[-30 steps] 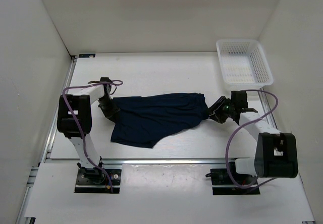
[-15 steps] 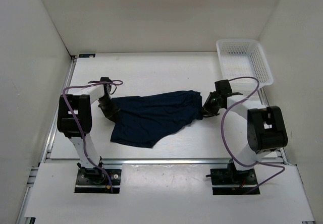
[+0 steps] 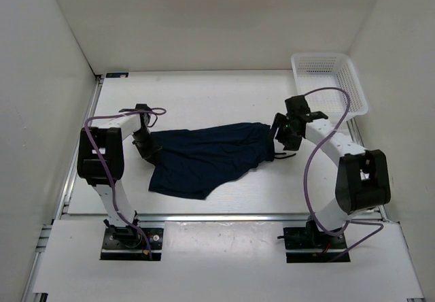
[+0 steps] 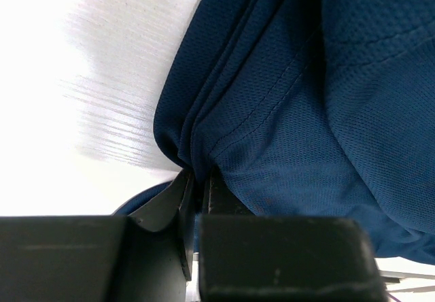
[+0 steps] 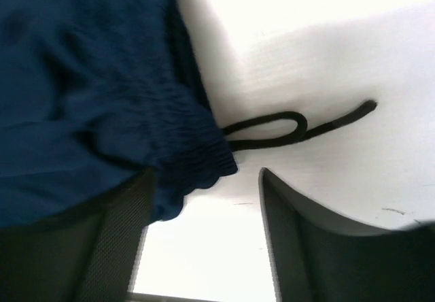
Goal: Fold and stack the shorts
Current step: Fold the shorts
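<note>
The dark navy shorts (image 3: 211,156) lie spread and rumpled on the white table between my two arms. My left gripper (image 3: 148,149) is shut on their left edge; the left wrist view shows the fabric (image 4: 306,105) pinched between the fingers (image 4: 170,203). My right gripper (image 3: 281,137) is open at the shorts' right end, by the gathered waistband (image 5: 197,145). Its jaws stand wide apart with the waistband corner below the gap between them. The thin dark drawstring (image 5: 292,128) lies looped on the table beyond the waistband.
A white mesh plastic basket (image 3: 329,83) stands at the back right corner, just behind the right arm. White walls enclose the table on three sides. A metal rail runs along the table's near edge (image 3: 217,215).
My right gripper has let go of the waistband, opened, and swung back and left toward the rear. The shorts' right end has slackened and drawn in slightly. The left gripper has stayed put.
</note>
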You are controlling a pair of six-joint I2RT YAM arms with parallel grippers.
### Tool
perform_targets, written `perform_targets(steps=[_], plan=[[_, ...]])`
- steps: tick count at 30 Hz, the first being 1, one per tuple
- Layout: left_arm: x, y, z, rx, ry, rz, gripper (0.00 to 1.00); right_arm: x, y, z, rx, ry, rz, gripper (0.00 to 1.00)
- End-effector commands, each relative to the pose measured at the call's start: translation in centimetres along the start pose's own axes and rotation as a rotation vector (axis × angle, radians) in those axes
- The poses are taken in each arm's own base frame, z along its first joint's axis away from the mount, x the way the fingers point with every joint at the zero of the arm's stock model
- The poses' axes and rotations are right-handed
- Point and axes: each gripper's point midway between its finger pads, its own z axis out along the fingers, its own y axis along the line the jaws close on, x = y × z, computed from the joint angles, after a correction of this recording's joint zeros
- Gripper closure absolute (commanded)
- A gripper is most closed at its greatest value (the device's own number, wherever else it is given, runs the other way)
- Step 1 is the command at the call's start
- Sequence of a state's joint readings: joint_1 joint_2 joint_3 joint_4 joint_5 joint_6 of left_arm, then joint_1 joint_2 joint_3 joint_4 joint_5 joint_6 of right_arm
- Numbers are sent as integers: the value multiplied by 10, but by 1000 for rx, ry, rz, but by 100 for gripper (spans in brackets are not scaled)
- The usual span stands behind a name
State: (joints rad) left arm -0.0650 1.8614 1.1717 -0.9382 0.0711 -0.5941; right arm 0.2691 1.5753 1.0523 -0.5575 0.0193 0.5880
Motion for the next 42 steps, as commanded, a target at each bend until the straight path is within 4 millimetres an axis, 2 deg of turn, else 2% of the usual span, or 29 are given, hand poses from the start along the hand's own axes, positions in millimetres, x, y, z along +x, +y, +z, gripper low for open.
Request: perform_targets(steps=[1, 2, 4, 8, 9, 11, 13, 16, 20, 23, 25, 26, 27, 29, 30, 31, 34, 38, 40, 42], plan=[[-15, -8, 8, 13, -58, 12, 90, -21, 16, -30, -78, -53, -62, 25], [-15, -8, 8, 13, -58, 12, 90, -22, 21, -26, -97, -37, -92, 18], [-15, -8, 8, 13, -58, 12, 90, -15, 29, -20, -146, 18, -112, 15], [-15, -8, 8, 13, -58, 12, 90, 7, 21, 14, -123, 129, -138, 18], [-15, -8, 8, 13, -58, 12, 90, 8, 17, 20, -102, 126, -138, 23], [-15, -8, 8, 13, -58, 12, 90, 21, 11, 33, -60, 165, -155, 29], [-15, -8, 8, 13, -58, 12, 90, 27, 5, 43, -18, 184, -164, 33], [-16, -8, 6, 12, -58, 22, 90, 31, -4, 54, 61, 178, -195, 38], [-20, -11, 1, 19, -68, 22, 90, 34, -19, 62, 144, 194, -191, 50], [-22, -11, -1, 13, -76, 22, 90, 40, -19, 66, 184, 224, -220, 56], [-25, -14, -4, 19, -85, 23, 90, 43, -20, 70, 224, 236, -221, 62], [-25, -14, -4, 19, -85, 23, 90, 42, -15, 70, 217, 230, -233, 66], [-24, -12, -4, 14, -77, 22, 90, 45, -20, 72, 240, 243, -236, 69], [-26, -15, -6, 20, -86, 23, 90, 46, -20, 76, 243, 242, -216, 84], [-26, -14, -6, 20, -86, 32, 90, 50, -23, 76, 249, 251, -216, 89], [-26, -14, -6, 20, -86, 32, 90, 52, -24, 74, 252, 251, -204, 100], [-26, -14, -6, 19, -86, 41, 90, 39, -18, 63, 257, 168, -185, 100], [-26, -15, -5, 21, -72, 53, 90, 11, -15, 25, 348, 34, -202, 100], [-28, -17, -7, 26, -80, 54, 90, -4, -10, 9, 347, -22, -207, 100], [-26, -21, -2, 26, -63, 65, 90, -13, -15, -1, 389, -48, -223, 100]])
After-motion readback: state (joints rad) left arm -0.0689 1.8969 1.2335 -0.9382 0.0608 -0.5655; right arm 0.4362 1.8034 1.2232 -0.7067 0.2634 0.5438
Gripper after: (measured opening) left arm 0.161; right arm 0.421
